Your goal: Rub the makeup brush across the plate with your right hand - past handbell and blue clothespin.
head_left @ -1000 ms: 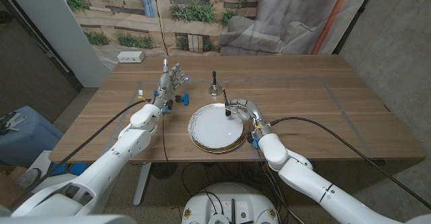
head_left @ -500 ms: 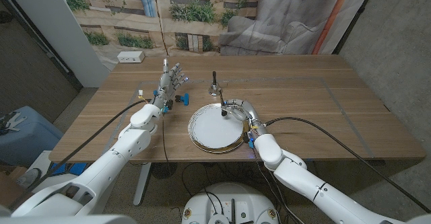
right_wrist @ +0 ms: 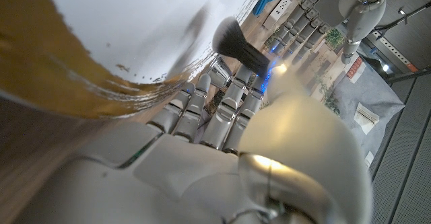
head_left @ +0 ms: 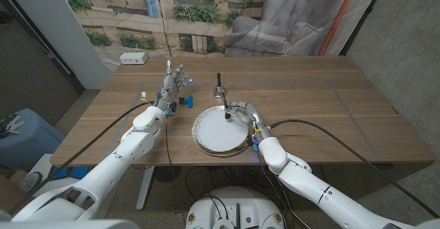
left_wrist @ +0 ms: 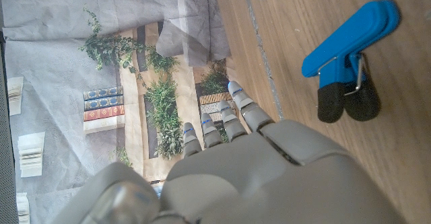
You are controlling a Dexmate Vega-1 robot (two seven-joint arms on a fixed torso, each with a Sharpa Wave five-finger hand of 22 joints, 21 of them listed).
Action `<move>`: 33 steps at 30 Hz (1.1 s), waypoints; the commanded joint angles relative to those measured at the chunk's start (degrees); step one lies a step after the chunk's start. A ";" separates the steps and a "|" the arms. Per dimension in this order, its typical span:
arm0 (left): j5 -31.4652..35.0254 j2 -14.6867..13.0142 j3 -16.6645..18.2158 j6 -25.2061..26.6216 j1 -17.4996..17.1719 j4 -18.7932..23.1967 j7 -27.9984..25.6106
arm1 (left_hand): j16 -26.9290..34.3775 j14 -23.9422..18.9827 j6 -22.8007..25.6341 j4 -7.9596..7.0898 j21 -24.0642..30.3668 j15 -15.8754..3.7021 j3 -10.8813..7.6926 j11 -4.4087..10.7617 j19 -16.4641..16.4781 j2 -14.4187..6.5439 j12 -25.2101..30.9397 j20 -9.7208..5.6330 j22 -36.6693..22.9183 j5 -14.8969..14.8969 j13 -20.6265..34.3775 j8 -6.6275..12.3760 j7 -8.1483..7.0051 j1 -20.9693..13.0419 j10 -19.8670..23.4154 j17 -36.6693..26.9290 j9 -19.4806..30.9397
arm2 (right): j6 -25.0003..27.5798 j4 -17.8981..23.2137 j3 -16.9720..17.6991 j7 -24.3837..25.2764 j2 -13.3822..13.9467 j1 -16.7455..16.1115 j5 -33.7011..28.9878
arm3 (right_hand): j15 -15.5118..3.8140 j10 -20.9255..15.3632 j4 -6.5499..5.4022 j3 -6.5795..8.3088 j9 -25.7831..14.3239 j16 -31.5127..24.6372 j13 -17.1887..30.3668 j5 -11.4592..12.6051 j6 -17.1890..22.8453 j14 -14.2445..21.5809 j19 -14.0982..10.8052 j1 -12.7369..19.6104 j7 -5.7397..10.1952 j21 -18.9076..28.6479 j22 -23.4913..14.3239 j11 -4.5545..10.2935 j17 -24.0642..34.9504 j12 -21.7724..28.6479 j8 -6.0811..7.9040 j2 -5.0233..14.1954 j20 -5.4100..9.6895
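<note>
A white plate (head_left: 218, 148) with a gold rim lies on the table in front of me. My right hand (head_left: 245, 112) reaches over the plate's far right rim and grips the black makeup brush (head_left: 225, 109). In the right wrist view the dark bristles (right_wrist: 234, 40) touch the white plate (right_wrist: 114, 15) beyond my curled fingers (right_wrist: 225, 113). The handbell (head_left: 218, 89) stands just behind the plate. A blue clothespin (head_left: 184, 102) lies to the plate's far left, close beside my left hand (head_left: 172, 84). That hand stands upright with fingers apart and holds nothing; the clothespin (left_wrist: 349, 44) also lies to the right of the left hand (left_wrist: 256, 170).
A white power strip (head_left: 133, 58) lies at the table's far left corner. Bare wood stretches to the right of the plate. Black cables trail off the table's near edge beside both arms.
My right hand has slid the brush leftward across the far part of the plate. The left hand, handbell and clothespin stay put.
</note>
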State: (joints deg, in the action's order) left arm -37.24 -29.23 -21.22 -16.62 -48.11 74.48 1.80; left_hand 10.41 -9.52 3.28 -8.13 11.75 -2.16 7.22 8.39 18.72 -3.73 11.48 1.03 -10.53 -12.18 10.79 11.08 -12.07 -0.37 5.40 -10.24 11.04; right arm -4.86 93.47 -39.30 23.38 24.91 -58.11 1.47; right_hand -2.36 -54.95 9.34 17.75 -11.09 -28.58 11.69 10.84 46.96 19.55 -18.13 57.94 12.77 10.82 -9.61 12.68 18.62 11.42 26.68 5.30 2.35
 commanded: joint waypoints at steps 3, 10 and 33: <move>-0.01 -0.02 0.01 0.02 -0.02 0.03 0.00 | 0.19 -0.39 -0.06 -0.40 0.25 -0.77 0.10 0.62 0.42 -0.84 0.40 0.03 -0.26 -0.19 0.16 0.21 -0.58 0.08 -0.07 -0.10 0.13 | -0.48 -1.68 0.32 -0.66 0.10 0.58 0.32 | -8.57 -0.07 0.05 -0.31 -0.24 0.00 0.20 0.39 0.33 -0.03 0.10 0.99 -0.03 -0.04 -0.13 0.15 -0.01 0.19 -0.19 0.20 1.69; -0.02 -0.03 0.01 0.02 -0.02 0.04 0.00 | 0.19 -0.40 -0.06 -0.40 0.25 -0.78 0.10 0.60 0.43 -0.84 0.41 0.01 -0.26 -0.20 0.16 0.21 -0.58 0.08 -0.05 -0.10 0.13 | -0.97 -2.33 0.42 -0.81 0.06 0.84 0.51 | -8.44 -0.08 0.00 -0.40 -0.24 -0.05 0.20 0.39 0.34 0.01 0.18 0.98 -0.01 -0.03 -0.13 0.15 0.00 0.19 -0.28 0.25 1.70; -0.03 -0.03 0.02 0.03 -0.04 0.06 -0.01 | 0.19 -0.40 -0.05 -0.40 0.23 -0.79 0.10 0.53 0.38 -0.84 0.43 -0.02 -0.26 -0.20 0.16 0.21 -0.58 0.07 0.02 -0.10 0.13 | -3.15 -1.18 0.82 -1.71 0.50 0.84 0.28 | -8.02 0.06 -0.35 -0.93 -0.25 -0.08 0.18 0.39 0.33 0.11 0.18 0.43 -0.03 0.12 -0.12 0.14 -0.14 0.14 -0.77 0.34 1.40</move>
State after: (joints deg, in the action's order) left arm -37.26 -29.26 -21.21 -16.60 -48.14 74.52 1.80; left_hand 10.41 -9.52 3.28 -8.13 11.75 -2.16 7.22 8.39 18.72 -3.73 11.48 1.03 -10.53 -12.19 10.79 11.08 -12.07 -0.38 5.40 -10.25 11.04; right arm -7.21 92.17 -38.64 22.01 25.58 -57.47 1.88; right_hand -2.36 -54.95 9.18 17.12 -11.04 -28.59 11.61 11.08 46.96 19.56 -18.14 58.23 12.77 10.86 -9.61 12.69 18.34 11.42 26.21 5.59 2.35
